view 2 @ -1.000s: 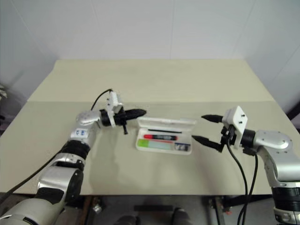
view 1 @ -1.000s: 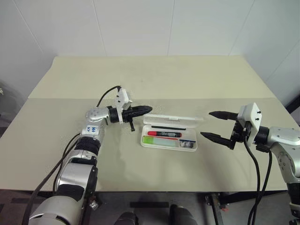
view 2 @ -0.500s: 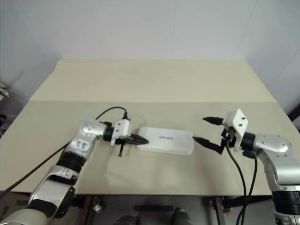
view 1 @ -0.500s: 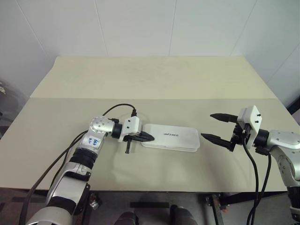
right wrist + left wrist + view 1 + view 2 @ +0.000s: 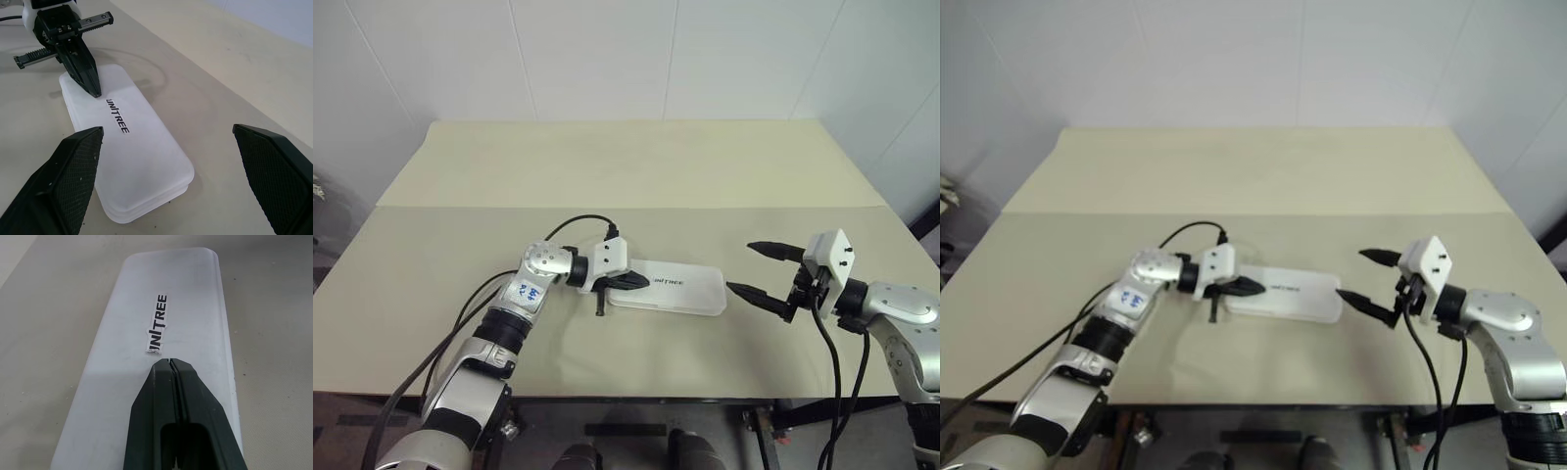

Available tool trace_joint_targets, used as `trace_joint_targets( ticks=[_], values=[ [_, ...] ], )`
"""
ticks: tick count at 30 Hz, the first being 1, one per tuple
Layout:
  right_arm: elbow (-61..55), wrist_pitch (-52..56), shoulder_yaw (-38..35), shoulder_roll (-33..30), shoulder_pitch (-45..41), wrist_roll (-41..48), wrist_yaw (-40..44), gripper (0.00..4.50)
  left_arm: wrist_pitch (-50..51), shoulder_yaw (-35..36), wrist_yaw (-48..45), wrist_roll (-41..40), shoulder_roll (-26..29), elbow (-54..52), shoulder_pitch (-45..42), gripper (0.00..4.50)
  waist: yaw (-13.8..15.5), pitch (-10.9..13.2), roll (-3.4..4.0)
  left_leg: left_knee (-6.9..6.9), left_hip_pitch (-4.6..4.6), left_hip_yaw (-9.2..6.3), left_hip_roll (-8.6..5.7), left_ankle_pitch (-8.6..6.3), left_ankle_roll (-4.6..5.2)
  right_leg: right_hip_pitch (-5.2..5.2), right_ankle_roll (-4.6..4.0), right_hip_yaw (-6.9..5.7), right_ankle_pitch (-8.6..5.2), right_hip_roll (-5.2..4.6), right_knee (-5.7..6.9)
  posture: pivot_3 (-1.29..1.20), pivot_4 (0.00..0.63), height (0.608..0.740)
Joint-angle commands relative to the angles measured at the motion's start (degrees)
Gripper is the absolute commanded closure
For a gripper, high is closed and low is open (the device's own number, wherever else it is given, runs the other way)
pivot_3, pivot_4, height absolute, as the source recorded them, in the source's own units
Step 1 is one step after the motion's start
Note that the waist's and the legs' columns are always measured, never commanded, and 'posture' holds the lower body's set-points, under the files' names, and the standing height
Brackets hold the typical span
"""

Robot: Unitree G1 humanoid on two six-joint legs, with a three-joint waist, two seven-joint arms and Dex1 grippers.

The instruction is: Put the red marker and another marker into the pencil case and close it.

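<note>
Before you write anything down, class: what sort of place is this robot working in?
Probably a robot test or lab space: a bare beige table against plain white walls, with a white pencil case on it between two cabled robot arms.

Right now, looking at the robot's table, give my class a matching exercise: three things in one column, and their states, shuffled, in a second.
Column one:
1. pencil case
2. left gripper
3. right gripper

Column two:
A. fingers spread wide, holding nothing, just off the case's end
B. fingers pressed together, tips over the lid beside the UNITREE print
C. lid down, lying flat on the table

Pairs: 1-C, 2-B, 3-A
</note>
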Motion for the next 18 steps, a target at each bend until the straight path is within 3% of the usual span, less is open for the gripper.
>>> trace_joint_targets(
  ticks=[1, 6, 9, 12, 18],
  values=[
    [-1.59, -1.16, -1.3, 0.4, -0.6, 1.07, -0.57, 0.0, 2.91, 0.84, -0.59, -1.87, 0.04, -2.17, 1.74, 4.49, -0.01, 0.0, 0.0, 0.01, 0.0, 0.0, 0.0, 0.0, 0.0, 0.0, 0.0, 0.0, 0.0, 0.0, 0.0, 0.0, 0.15, 0.74],
    [-0.33, -1.59, -0.75, 0.46, -1.54, 0.83, 0.12, 0.0, 4.42, 6.5, -0.26, -7.96, 0.99, -5.82, 3.38, 4.49, -0.23, 0.0, 0.0, -0.05, -0.09, -0.02, 0.01, 0.0, 0.0, -0.11, 0.0, -0.01, 0.0, 0.01, -0.02, 0.0, 0.15, 0.74],
    [1.78, -2.31, 0.07, -0.01, -3.31, 0.52, 1.82, 0.0, 6.16, 12.57, -4.13, -14.88, 5.48, -11.25, 7.39, 4.49, -0.51, 0.0, 0.0, -0.12, -0.15, 0.04, 0.03, 0.0, -0.01, -0.24, -0.01, 0.03, 0.0, 0.0, 0.0, 0.0, 0.15, 0.74],
    [4.19, -2.94, 0.29, -0.67, -4.77, 0.21, 3.49, 0.0, 5.37, 17.95, -4.42, -18.37, 10.06, -14.33, 10.74, 3.88, -0.63, 0.0, 0.0, -0.19, -0.14, 0.04, 0.08, 0.01, -0.02, -0.29, -0.06, 0.03, -0.03, 0.02, 0.0, 0.0, 0.15, 0.74],
    [6.45, -2.89, 0.9, -1.39, -6.48, 0.28, 6.43, 0.0, 5.15, 26.08, -3.33, -23.58, 14.44, -17.02, 15.87, 1.88, -0.01, 0.0, 0.0, -0.17, -0.16, 0.01, 0.04, 0.0, -0.02, -0.26, -0.06, 0.02, -0.03, -0.02, -0.06, 0.0, 0.15, 0.74]
  ],
)
